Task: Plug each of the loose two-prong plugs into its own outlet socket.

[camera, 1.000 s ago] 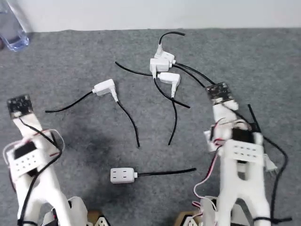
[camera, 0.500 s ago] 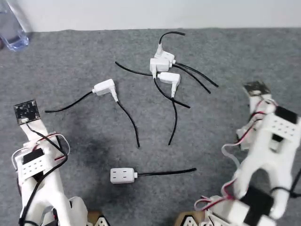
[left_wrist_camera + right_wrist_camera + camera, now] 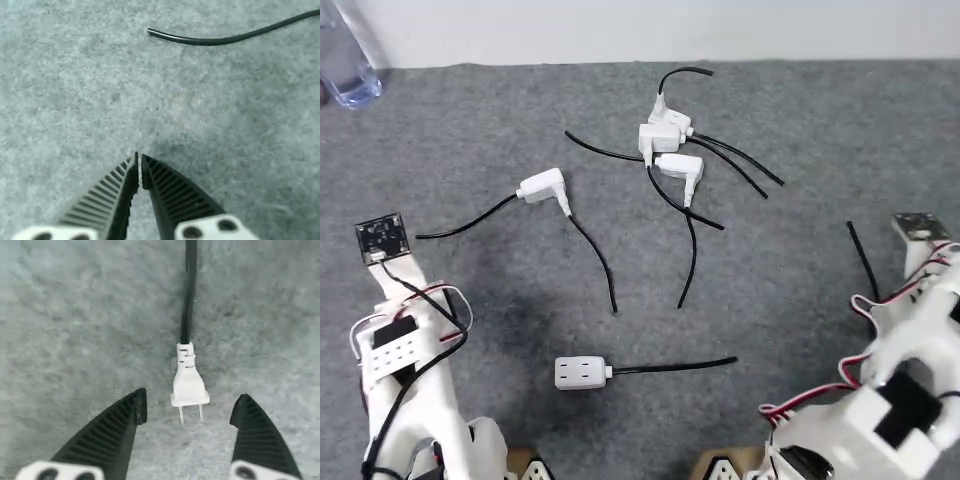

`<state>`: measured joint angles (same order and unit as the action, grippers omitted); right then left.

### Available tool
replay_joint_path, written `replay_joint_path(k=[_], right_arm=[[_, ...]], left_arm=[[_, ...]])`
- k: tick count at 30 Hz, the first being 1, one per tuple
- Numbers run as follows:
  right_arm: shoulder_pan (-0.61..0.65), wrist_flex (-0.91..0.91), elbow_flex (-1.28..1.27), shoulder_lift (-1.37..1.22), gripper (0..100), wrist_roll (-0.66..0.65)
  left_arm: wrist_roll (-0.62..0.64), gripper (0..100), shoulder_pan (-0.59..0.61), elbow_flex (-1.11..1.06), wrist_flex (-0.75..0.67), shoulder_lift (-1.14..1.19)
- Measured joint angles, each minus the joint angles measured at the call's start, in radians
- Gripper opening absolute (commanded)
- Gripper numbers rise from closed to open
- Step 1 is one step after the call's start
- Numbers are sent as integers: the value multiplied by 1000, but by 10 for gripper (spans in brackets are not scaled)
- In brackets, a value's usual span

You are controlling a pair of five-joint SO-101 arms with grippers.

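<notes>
In the right wrist view a white two-prong plug (image 3: 190, 386) lies on the grey carpet, its black cord (image 3: 189, 290) running away from it. My right gripper (image 3: 192, 407) is open just above the carpet. The plug's prongs sit between the two fingertips, touching neither. My left gripper (image 3: 139, 159) is shut on nothing, low over bare carpet near a black cord end (image 3: 200, 40). In the high view a white outlet block (image 3: 582, 372) lies at front centre. An angled white plug (image 3: 542, 186) lies left of centre. A cluster of white plugs and outlets (image 3: 666, 137) sits at the back.
The left arm (image 3: 395, 340) stands at the front left, the right arm (image 3: 910, 330) at the front right edge beside a short black cord (image 3: 863, 262). Black cords trail from the cluster across mid-table. A clear bottle (image 3: 345, 60) stands at the back left corner.
The right arm has swung from beside the back cluster out to the table's right side. The left arm has shifted slightly to the right and lowered.
</notes>
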<state>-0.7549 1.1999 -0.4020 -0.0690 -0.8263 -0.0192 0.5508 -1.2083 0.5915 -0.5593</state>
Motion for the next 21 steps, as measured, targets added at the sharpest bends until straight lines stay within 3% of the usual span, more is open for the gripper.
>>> replay_joint_path(k=[9,16,21], right_arm=[[-3,-100,2,-143,250,-8],[-12,-132,23,-153,40,-8],[-9,-137,41,-157,32,-9]], left_arm=[[0,13,-5,0,0,0],[0,13,-5,0,0,0],[0,13,-5,0,0,0]])
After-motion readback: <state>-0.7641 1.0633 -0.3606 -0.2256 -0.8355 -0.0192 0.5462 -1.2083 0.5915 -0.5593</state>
